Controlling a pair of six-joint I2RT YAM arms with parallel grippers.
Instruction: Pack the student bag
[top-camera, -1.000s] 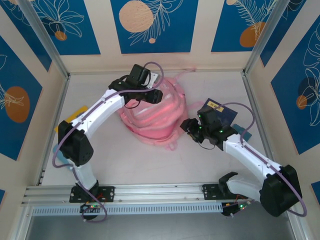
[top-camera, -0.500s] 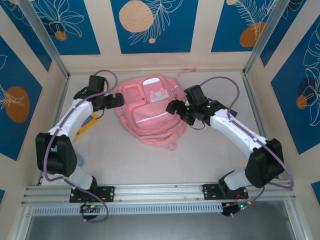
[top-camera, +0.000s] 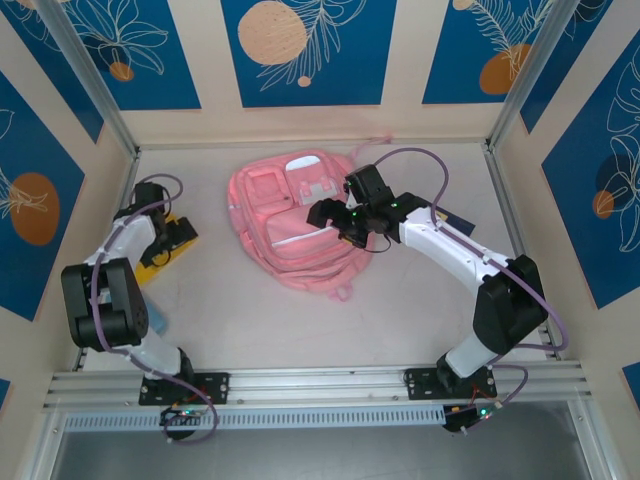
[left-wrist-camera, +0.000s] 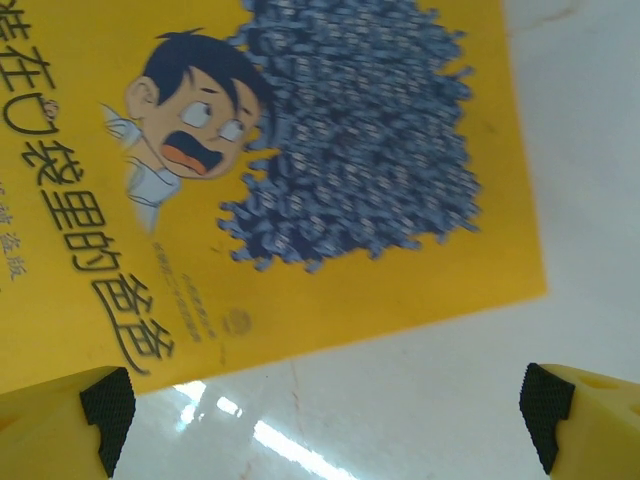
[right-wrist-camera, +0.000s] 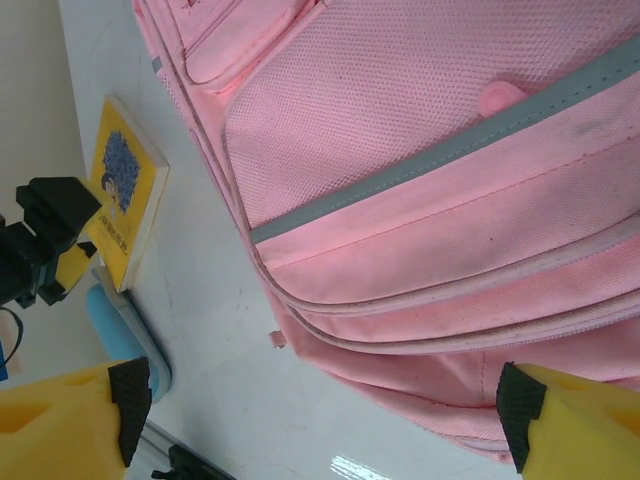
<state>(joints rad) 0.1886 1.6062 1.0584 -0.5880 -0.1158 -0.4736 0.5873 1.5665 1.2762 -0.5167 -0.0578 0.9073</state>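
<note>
The student bag (top-camera: 300, 262) lies flat near the middle of the pale table (top-camera: 300, 335), with its zip pockets and a pale strip facing up. The right arm reaches in from the lower right, and the right gripper (top-camera: 318, 213) hangs over the bag's middle. At the table's left edge the left arm is folded close, and the left gripper (top-camera: 178, 238) sits over a yellow book (top-camera: 152, 268), well apart from the bag.

Robot lab enclosure, aluminium rail (top-camera: 300, 385), blue patterned wall panels (top-camera: 300, 50)
</note>
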